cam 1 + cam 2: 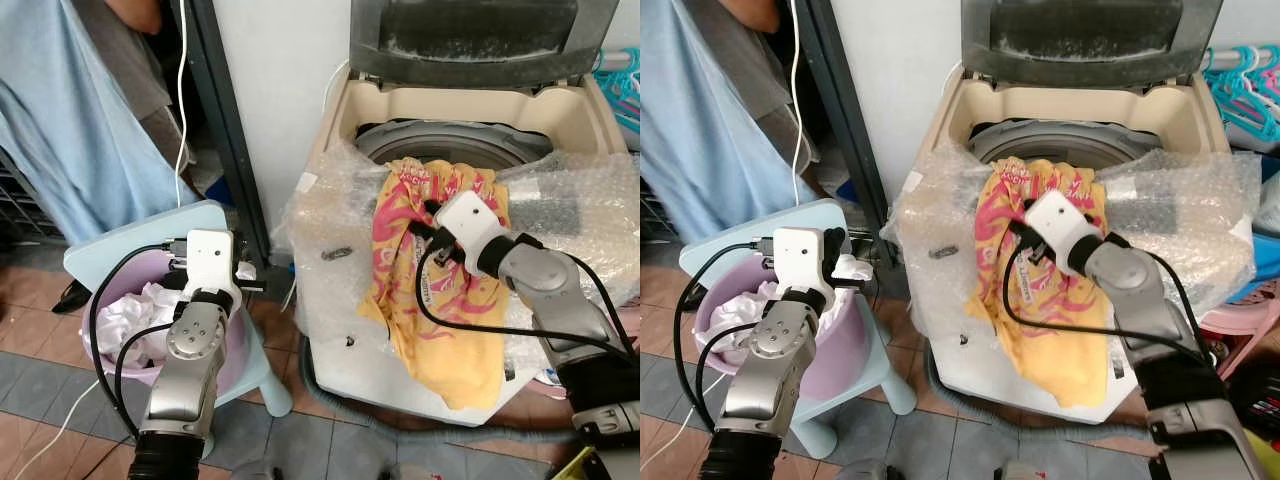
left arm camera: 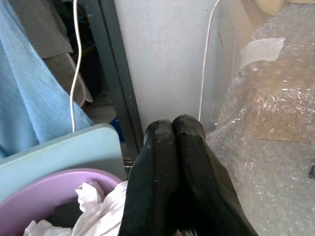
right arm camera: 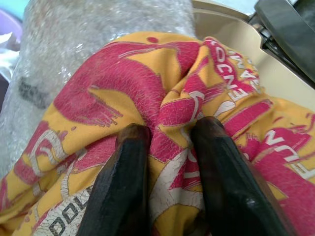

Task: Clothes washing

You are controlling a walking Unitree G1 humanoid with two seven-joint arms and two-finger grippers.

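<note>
A yellow garment with red print (image 1: 430,300) hangs over the front edge of the top-loading washing machine (image 1: 585,115), its upper end at the mouth of the drum (image 1: 450,140). My right gripper (image 3: 170,130) is at that upper end, open around a bunched fold of the garment (image 3: 123,88). To the left, a purple basin (image 1: 840,350) holding white clothes (image 1: 135,310) sits on a pale blue stool (image 1: 150,225). My left gripper (image 2: 173,129) hovers over the basin's rim (image 2: 44,189), fingers pressed together, holding nothing.
Bubble wrap (image 1: 330,230) covers the washer's top and front. The dark lid (image 1: 480,40) stands raised at the back. A light blue cloth (image 1: 70,130) and a white cable (image 1: 182,100) hang at the left. Turquoise hangers (image 1: 1245,90) are at the right.
</note>
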